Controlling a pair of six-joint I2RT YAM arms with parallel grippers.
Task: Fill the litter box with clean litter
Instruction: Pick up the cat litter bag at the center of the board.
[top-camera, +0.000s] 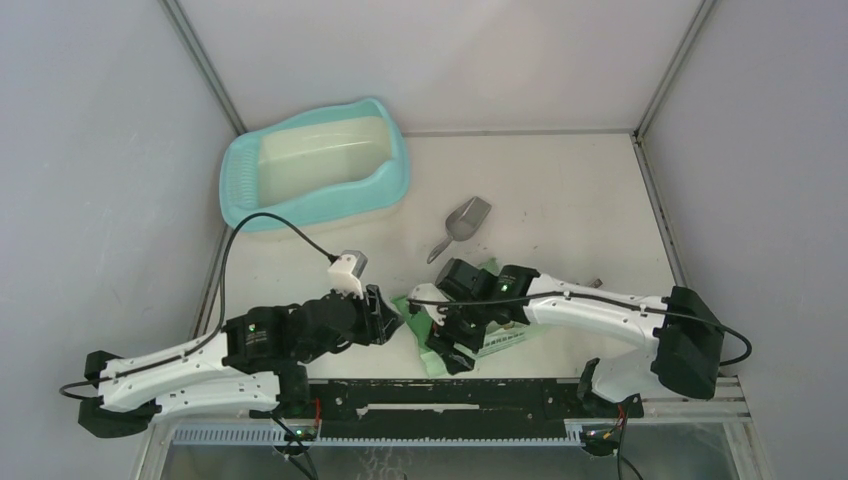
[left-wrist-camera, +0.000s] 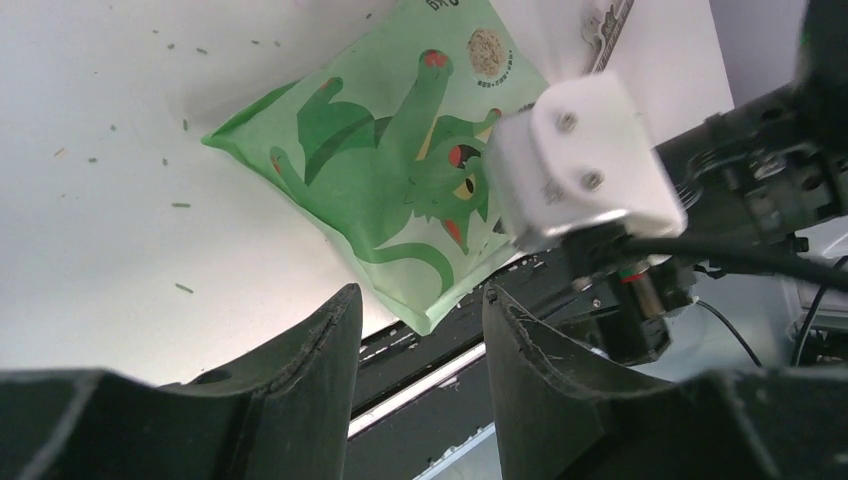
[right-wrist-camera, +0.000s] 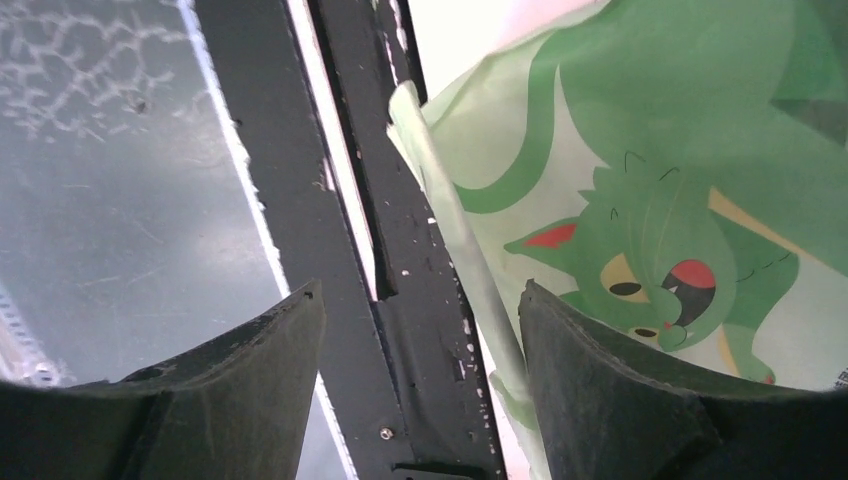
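The light turquoise litter box (top-camera: 238, 196) stands at the far left, and its cream inside looks bare. No litter shows in it. A few stray granules (left-wrist-camera: 182, 288) lie on the white table. A flat green printed bag (top-camera: 428, 356) lies at the near edge. It also shows in the left wrist view (left-wrist-camera: 400, 170) and the right wrist view (right-wrist-camera: 650, 200). My left gripper (top-camera: 395, 318) (left-wrist-camera: 422, 293) is open, just short of the bag's near left corner. My right gripper (top-camera: 447, 350) (right-wrist-camera: 420, 290) is open over the bag's near edge, with one finger over the bag.
A grey metal scoop (top-camera: 462, 225) lies on the table beyond the bag. The black mounting rail (top-camera: 450, 395) runs along the near edge under the bag's corner. Grey walls close in the left, right and back.
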